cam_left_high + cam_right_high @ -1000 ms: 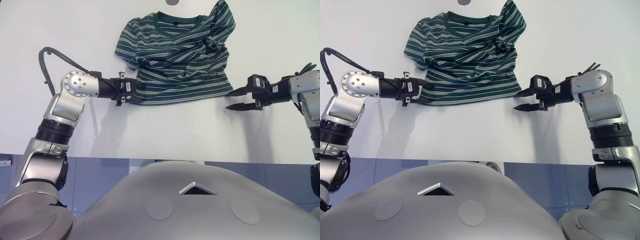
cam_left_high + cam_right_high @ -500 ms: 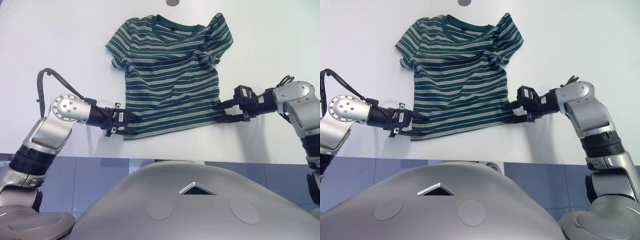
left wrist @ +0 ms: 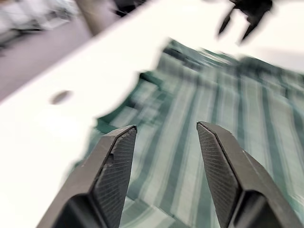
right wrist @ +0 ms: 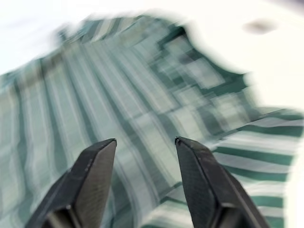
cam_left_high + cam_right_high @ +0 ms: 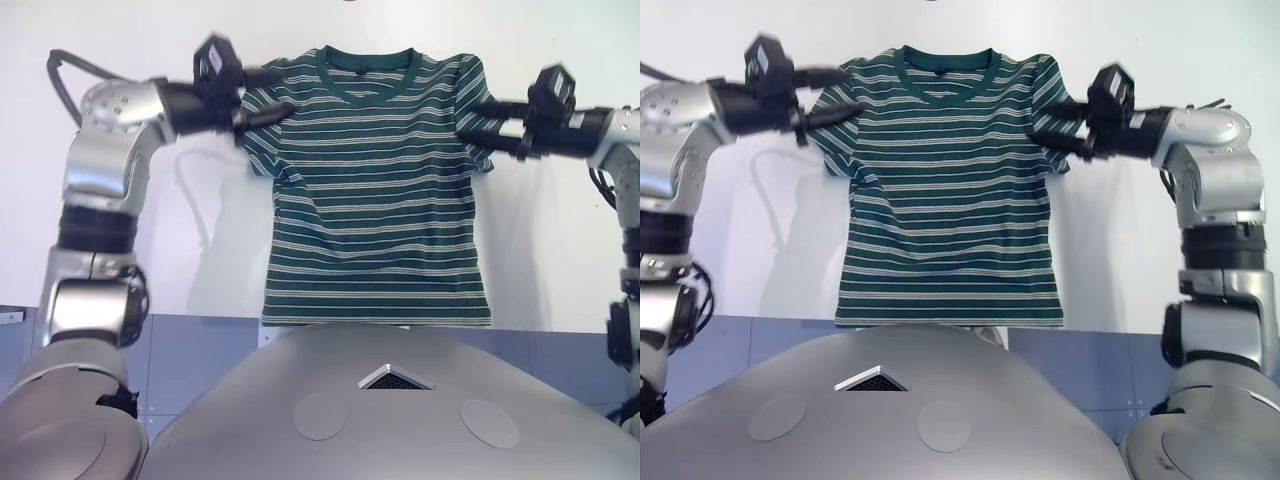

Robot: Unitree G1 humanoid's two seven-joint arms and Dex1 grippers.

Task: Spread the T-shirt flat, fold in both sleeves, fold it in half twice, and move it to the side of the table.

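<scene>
The green, white-striped T-shirt point(image 5: 375, 200) lies spread face up on the white table point(image 5: 560, 250). Its collar points to the far side and its hem reaches the front edge. My left gripper point(image 5: 280, 92) hovers open over the left sleeve and shoulder; in the left wrist view its fingers point(image 3: 116, 156) stand apart above the striped cloth. My right gripper point(image 5: 472, 120) is open over the right sleeve, and the right wrist view has striped fabric under its spread fingers point(image 4: 97, 166). Nothing is held in either gripper.
Bare white tabletop lies to the left point(image 5: 200, 250) and right of the shirt. A small dark spot point(image 3: 61, 96) marks the table beyond the collar. The table's front edge point(image 5: 200, 312) runs just in front of the hem.
The shirt was dragged toward the front edge by its hem and now lies flat. Both grippers have let go of the hem corners and moved up to the sleeves.
</scene>
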